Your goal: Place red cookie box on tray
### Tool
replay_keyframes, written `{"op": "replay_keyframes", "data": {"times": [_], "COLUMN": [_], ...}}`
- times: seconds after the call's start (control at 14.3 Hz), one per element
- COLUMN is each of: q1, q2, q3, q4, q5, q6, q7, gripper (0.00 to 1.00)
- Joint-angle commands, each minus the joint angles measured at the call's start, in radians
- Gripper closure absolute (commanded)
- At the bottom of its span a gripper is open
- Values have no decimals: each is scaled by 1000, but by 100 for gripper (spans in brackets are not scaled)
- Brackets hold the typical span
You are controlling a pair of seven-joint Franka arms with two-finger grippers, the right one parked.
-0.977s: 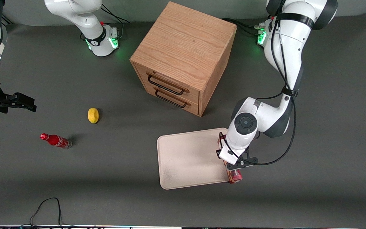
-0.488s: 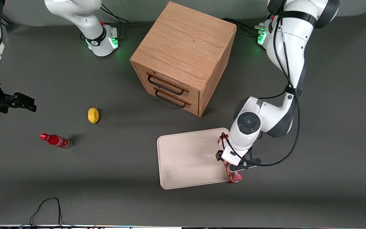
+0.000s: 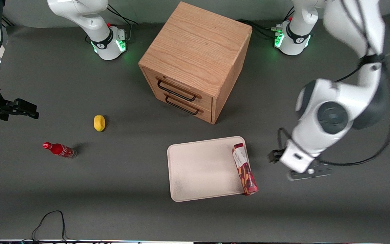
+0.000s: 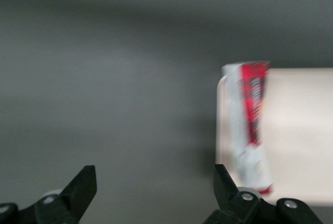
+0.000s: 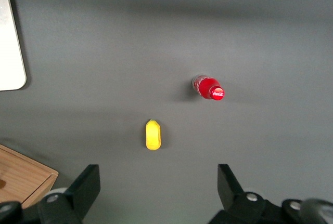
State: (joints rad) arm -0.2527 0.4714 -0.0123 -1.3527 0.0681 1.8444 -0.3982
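Observation:
The red cookie box point(image 3: 244, 168) lies flat along the edge of the cream tray point(image 3: 201, 169) that faces the working arm's end. Its nearer end pokes just past the tray's corner. The left wrist view shows the same box point(image 4: 250, 125) on the tray's rim point(image 4: 302, 130). My left gripper point(image 4: 154, 187) is open, with only grey table between its fingers. The hand point(image 3: 303, 159) hangs above the table beside the tray, toward the working arm's end and apart from the box.
A wooden two-drawer cabinet point(image 3: 195, 61) stands farther from the front camera than the tray. A yellow lemon point(image 3: 99, 122) and a small red cola bottle point(image 3: 59, 149) lie toward the parked arm's end. A black cable point(image 3: 49, 220) loops at the table's near edge.
The gripper has let go of the box, risen and swung away toward the working arm's end. The box stays where it was on the tray's edge.

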Motion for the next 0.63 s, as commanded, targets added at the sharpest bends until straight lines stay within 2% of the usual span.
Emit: {"op": "replay_keyframes", "data": {"times": [0.0,0.21,0.35,0.56], "q1": [94,174,168,210], "q2": [-106,-226,-290,-408], "q3": [-6,21,121,120], "q4": [-57,-170,-236,-353], "q5": [-31,-34,-66,-88], "q6": [-121,-149,-146,-143], "q7": [169,309,321,320], "gripper": [0,0,0,0]}}
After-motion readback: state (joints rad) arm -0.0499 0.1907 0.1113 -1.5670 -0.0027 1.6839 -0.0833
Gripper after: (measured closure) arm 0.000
